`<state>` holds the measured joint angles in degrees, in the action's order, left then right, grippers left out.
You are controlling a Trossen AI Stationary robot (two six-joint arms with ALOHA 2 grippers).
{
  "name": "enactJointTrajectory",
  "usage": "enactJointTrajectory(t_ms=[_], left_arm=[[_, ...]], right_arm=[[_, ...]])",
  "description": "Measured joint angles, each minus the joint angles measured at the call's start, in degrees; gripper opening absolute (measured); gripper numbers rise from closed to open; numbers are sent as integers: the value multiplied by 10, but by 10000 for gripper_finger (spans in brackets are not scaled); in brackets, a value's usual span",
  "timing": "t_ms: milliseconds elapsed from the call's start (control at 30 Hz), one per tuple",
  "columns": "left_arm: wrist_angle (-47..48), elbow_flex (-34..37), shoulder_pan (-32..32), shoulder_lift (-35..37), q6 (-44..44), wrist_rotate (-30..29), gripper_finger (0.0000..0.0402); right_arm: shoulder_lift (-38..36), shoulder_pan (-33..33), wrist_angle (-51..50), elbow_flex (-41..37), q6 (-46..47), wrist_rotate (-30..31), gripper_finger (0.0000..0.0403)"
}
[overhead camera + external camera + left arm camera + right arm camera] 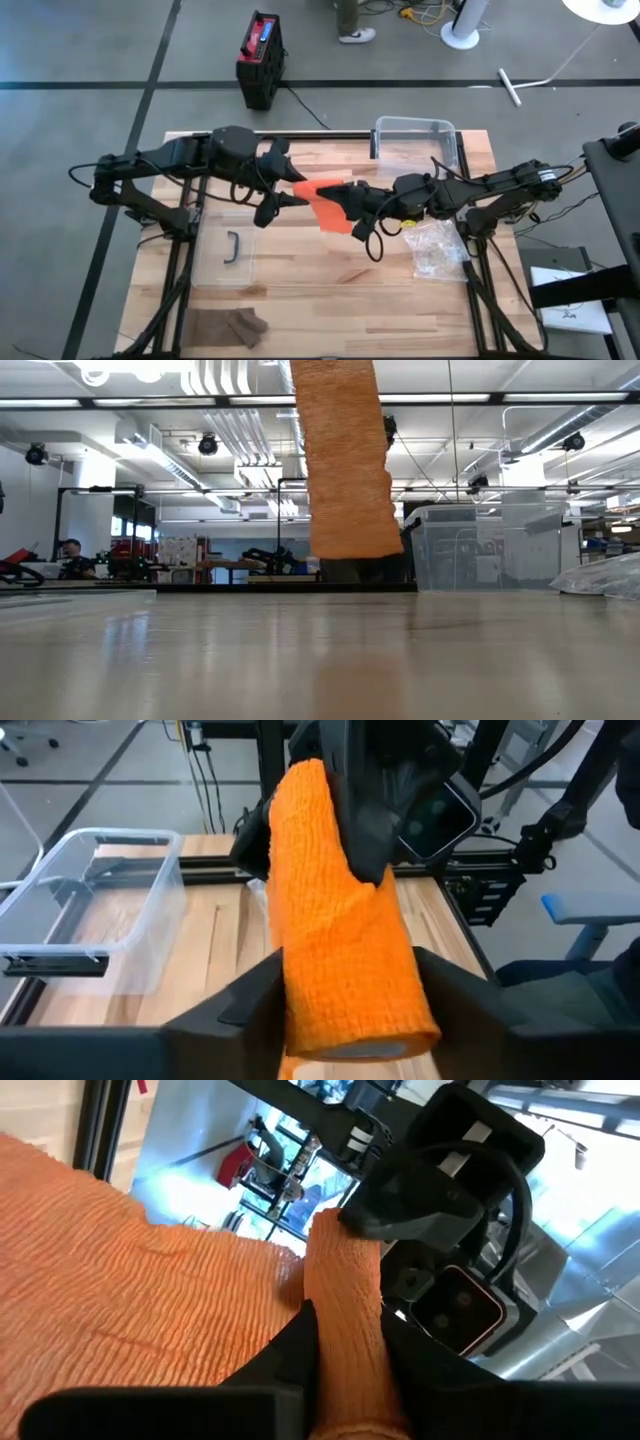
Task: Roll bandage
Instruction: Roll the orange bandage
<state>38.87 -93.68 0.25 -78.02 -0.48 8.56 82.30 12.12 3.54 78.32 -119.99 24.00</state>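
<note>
The left gripper (296, 191) straddles the rolled end of the orange bandage (322, 204), fingers spread at its sides. From there the roll runs toward three o'clock to the right gripper (345, 205), pinched on it above mid-table. Both grippers meet it; rolling likely falls to the left.

bandage (340, 930) bright orange w/ fine ribbed crepe weave; both arms + grippers black. table (330, 290) pale wood planks, light/darker strips; clear plastic bin (415, 135) and clear crinkly bag (437, 248). floor box (259, 58) black w/ red top, brown cloth (238, 324) at table's near edge.
</note>
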Motion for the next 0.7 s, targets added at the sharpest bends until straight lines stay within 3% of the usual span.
enactJointTrajectory(t_ms=[200, 333, 700], left_arm=[[4, 0, 0, -4, 15, 0, 81], [4, 0, 0, -3, 18, -5, 37], [59, -4, 0, 17, 50, -167, 60]], right_arm=[[0, 0, -5, 0, 21, -2, 85], [0, 0, -4, 0, 99, 0, 122], [-12, 0, -12, 0, 544, -22, 248]])
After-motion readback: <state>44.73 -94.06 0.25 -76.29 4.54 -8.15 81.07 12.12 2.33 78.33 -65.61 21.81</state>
